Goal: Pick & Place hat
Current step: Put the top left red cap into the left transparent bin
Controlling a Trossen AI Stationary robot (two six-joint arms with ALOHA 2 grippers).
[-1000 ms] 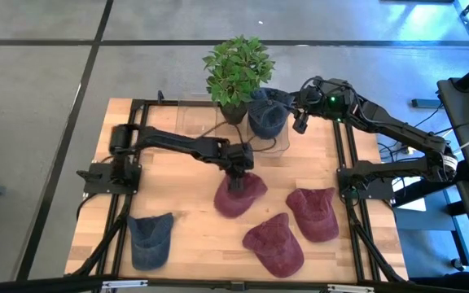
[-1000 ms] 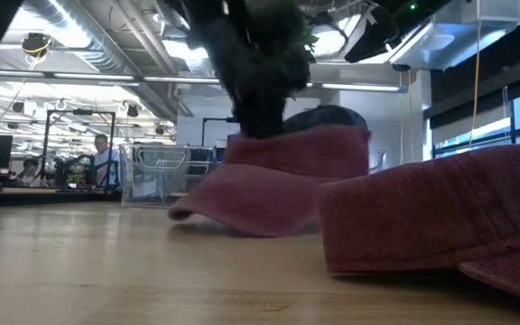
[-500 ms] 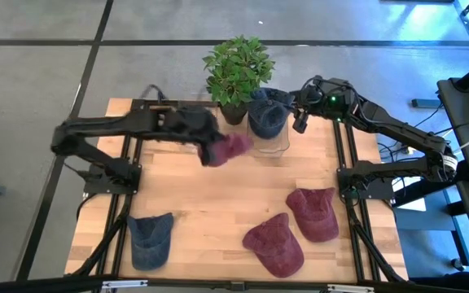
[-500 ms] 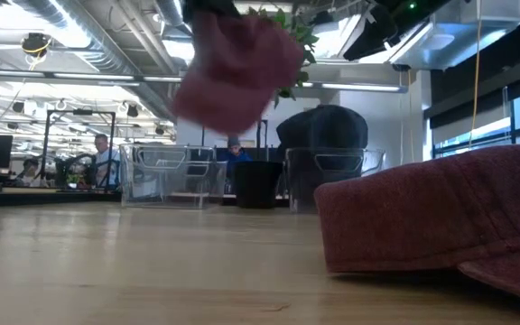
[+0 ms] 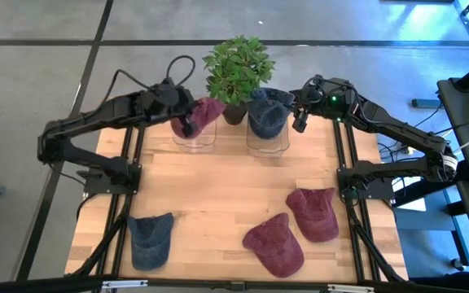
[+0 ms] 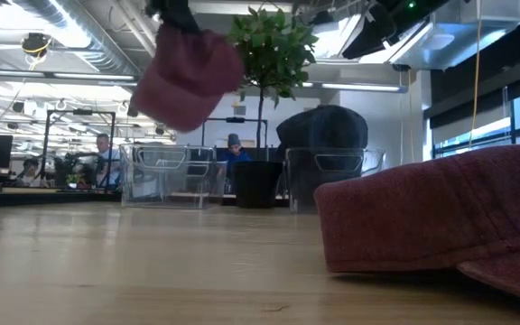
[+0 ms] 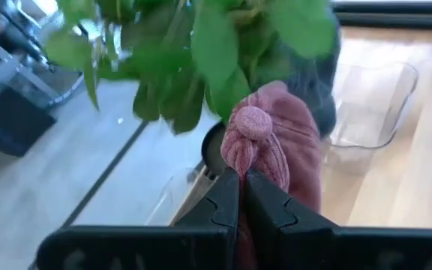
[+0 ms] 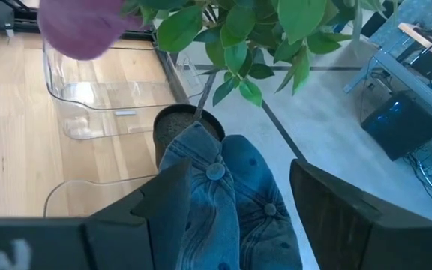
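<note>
My left gripper (image 5: 187,124) is shut on a maroon hat (image 5: 208,111) in the air above the left clear container (image 5: 194,140) at the table's far edge. The low view shows the hat (image 6: 186,77) high above the table. My right gripper (image 5: 300,110) is open over a blue denim hat (image 5: 267,118) that sits in the right clear container (image 5: 269,145). In the right wrist view its fingers stand on either side of that blue hat (image 8: 227,202); I cannot tell whether they touch it. My left gripper (image 7: 242,174) pinches a bunched fold of the maroon hat's crown (image 7: 255,161), just beside the top button (image 7: 252,122), between its two fingers. The hat is lifted clear and hangs beyond the fingers over the left container.
A potted plant (image 5: 238,73) stands between the two containers at the far edge, its leaves close to both grippers. Two more maroon hats (image 5: 312,213) (image 5: 275,244) lie near the right near corner, and a blue hat (image 5: 151,238) lies near the left near corner.
My left gripper, shut on the maroon hat at the table's middle, has lifted it clear and carried it up and toward the far edge, then leftward until it hangs over the left clear container. The right arm has kept still.
</note>
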